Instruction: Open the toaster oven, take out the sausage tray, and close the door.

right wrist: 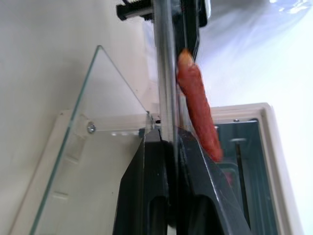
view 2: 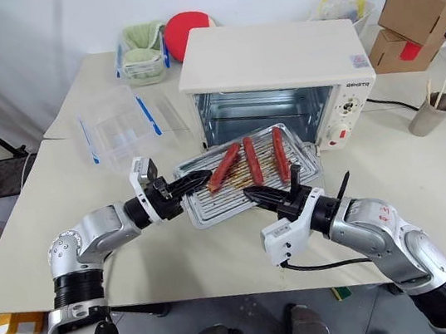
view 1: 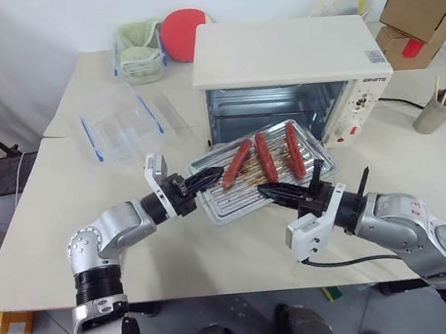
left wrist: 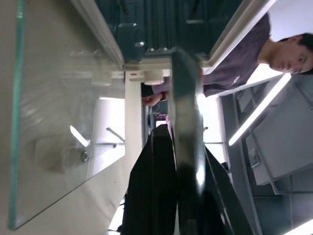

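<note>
The cream-white toaster oven (view 1: 282,57) stands open at the back of the table, its cavity bare. In front of it, the silver sausage tray (view 1: 233,203) with three red sausages (view 1: 265,156) is held over the lowered glass door (right wrist: 98,147). My left gripper (view 1: 211,174) is shut on the tray's left rim, and the left wrist view has that rim (left wrist: 186,98) clamped between its fingers (left wrist: 156,186). My right gripper (view 1: 266,188) is shut on the tray's near rim (right wrist: 165,73), beside one sausage (right wrist: 198,107). The tray hides most of the door in the eye views.
A clear plastic box with blue clips (view 1: 120,123) lies left of the oven. Behind it are a green-filled container (view 1: 140,52) and a red round thing (view 1: 183,32). A cardboard box (view 1: 419,20) and a cup with sticks (view 1: 437,110) sit at the right. A person (left wrist: 244,58) shows in the left wrist view.
</note>
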